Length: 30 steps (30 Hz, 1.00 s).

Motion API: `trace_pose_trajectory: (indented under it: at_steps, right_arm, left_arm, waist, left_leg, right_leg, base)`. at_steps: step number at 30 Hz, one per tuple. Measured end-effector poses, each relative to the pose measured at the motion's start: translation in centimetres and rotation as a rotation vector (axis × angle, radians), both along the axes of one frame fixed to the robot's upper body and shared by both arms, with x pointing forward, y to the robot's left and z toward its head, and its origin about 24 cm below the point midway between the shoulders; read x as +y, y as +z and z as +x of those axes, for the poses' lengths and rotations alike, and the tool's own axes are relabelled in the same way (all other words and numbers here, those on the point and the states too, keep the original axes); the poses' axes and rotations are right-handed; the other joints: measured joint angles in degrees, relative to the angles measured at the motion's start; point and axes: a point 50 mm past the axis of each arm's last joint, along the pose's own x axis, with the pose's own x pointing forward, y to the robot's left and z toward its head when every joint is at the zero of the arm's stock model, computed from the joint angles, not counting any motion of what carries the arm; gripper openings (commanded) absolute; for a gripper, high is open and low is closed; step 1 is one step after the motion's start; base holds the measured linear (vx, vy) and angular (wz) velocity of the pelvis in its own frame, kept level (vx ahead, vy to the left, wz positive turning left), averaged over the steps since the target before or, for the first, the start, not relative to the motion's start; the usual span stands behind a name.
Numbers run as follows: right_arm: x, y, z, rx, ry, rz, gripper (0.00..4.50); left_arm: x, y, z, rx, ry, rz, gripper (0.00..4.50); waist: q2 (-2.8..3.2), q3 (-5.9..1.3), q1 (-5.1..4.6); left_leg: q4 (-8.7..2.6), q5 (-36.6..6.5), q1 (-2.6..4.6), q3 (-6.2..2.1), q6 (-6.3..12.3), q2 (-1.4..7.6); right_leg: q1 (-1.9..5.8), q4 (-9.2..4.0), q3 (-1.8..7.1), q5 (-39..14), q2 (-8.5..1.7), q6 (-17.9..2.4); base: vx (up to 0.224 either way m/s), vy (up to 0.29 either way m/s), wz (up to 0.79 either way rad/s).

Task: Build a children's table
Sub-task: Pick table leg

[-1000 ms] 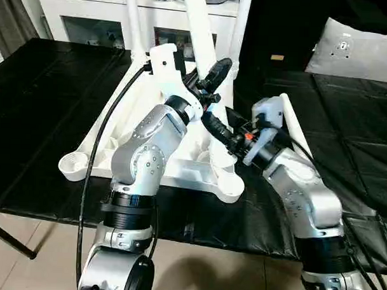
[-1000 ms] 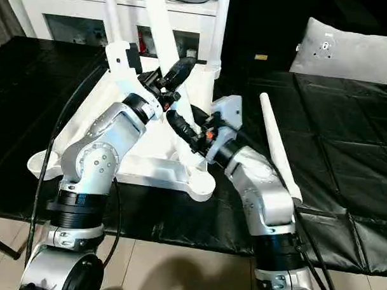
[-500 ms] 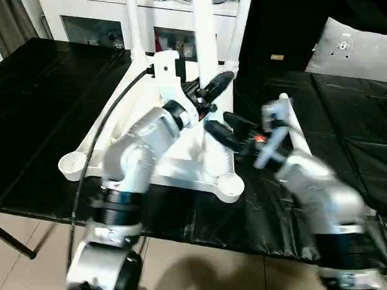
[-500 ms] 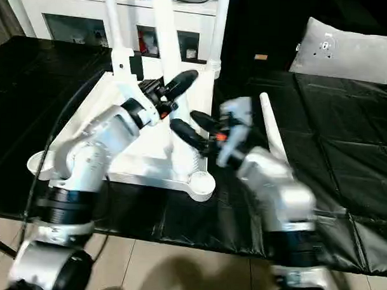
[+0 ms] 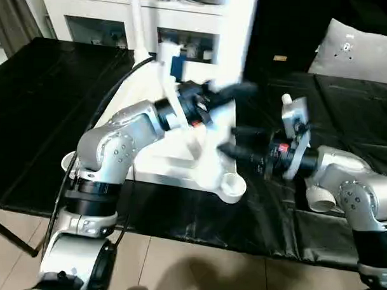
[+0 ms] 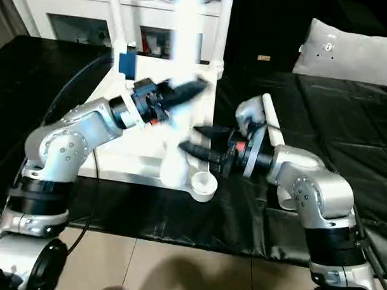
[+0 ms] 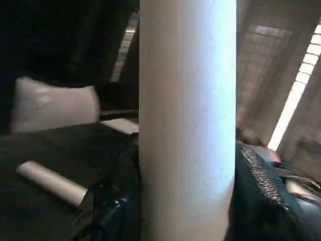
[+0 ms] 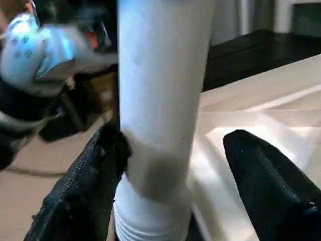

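Honestly, left jaws (image 5: 230,90) grip the leg (image 7: 188,120); right jaws (image 5: 235,139) gape, so it could tip in the left jaws.

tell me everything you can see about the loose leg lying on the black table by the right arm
The loose leg is a long, white, round, tapered piece that looks like smooth plastic. It lies flat on the black-covered work table, to the right of the white tabletop and apart from it. Its narrow end points away from the robot; its hollow wide end faces the near edge. The right arm crosses over its middle. Neither gripper holds it.
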Motion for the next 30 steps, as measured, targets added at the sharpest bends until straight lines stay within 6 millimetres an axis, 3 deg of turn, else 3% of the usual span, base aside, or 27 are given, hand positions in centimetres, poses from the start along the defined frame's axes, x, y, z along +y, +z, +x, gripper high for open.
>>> trace_pose_trajectory:
  at_steps: [4, 15, 16, 24, 25, 30]
  right_arm:
    - [0.6, -0.3, -0.6, 0.022, 0.090, -0.002, 3.42]
    - [1.2, -0.5, -1.0, 0.022, 0.149, 0.007, 3.42]
    - [1.2, -0.6, -1.0, 0.023, 0.152, 0.006, 3.14]
    - [1.4, -0.6, -1.1, 0.026, 0.163, 0.012, 2.57]
    - [1.4, -0.6, -1.1, 0.027, 0.164, 0.012, 2.33]
    - [1.4, -0.6, -1.1, 0.028, 0.167, 0.012, 2.08]
  left_arm:
    - [-0.8, 0.2, -0.8, -0.032, -0.097, -0.006, 1.82]
    - [-1.2, 0.2, -1.4, -0.055, -0.147, -0.004, 1.82]
    - [-1.2, 0.2, -1.4, -0.057, -0.149, -0.003, 1.82]
    - [-1.5, 0.1, -1.5, -0.073, -0.161, 0.006, 1.82]
    - [-1.5, 0.1, -1.5, -0.074, -0.163, 0.005, 1.82]
    - [-1.6, 0.1, -1.6, -0.077, -0.167, 0.009, 1.82]
  waist:
    - [0.00, 0.00, -0.01]
    - [-0.02, 0.00, -0.06]
    - [-0.02, 0.00, -0.05]
    - [-0.02, 0.00, -0.08]
    - [-0.02, 0.00, -0.06]
    - [-0.03, 0.00, -0.07]
  left_leg:
    - [0.08, 0.01, 0.01, 0.01, 0.00, 0.00]
    - [0.15, 0.01, 0.01, 0.00, -0.04, 0.01]
    - [0.15, 0.01, 0.01, 0.00, -0.04, 0.00]
    - [0.14, 0.01, 0.01, 0.00, -0.04, 0.01]
    - [0.15, 0.01, 0.01, 0.00, -0.04, 0.01]
    - [0.16, 0.01, 0.01, 0.00, -0.04, 0.01]
  right_leg:
    - [0.01, 0.04, 0.00, 0.03, 0.00, -0.04]
    - [0.02, 0.05, 0.01, -0.04, 0.00, 0.18]
    - [0.02, 0.05, 0.01, -0.03, 0.00, 0.16]
    - [0.02, 0.05, 0.01, -0.02, 0.00, 0.15]
    - [0.02, 0.05, 0.01, -0.02, 0.00, 0.15]
    - [0.02, 0.06, 0.01, 0.00, 0.00, 0.12]
  base:
    - [0.000, 0.000, 0.00]
    - [0.000, 0.000, 0.00]
    - [0.000, 0.000, 0.00]
    - [0.000, 0.000, 0.00]
    - [0.000, 0.000, 0.00]
    - [0.000, 0.000, 0.00]
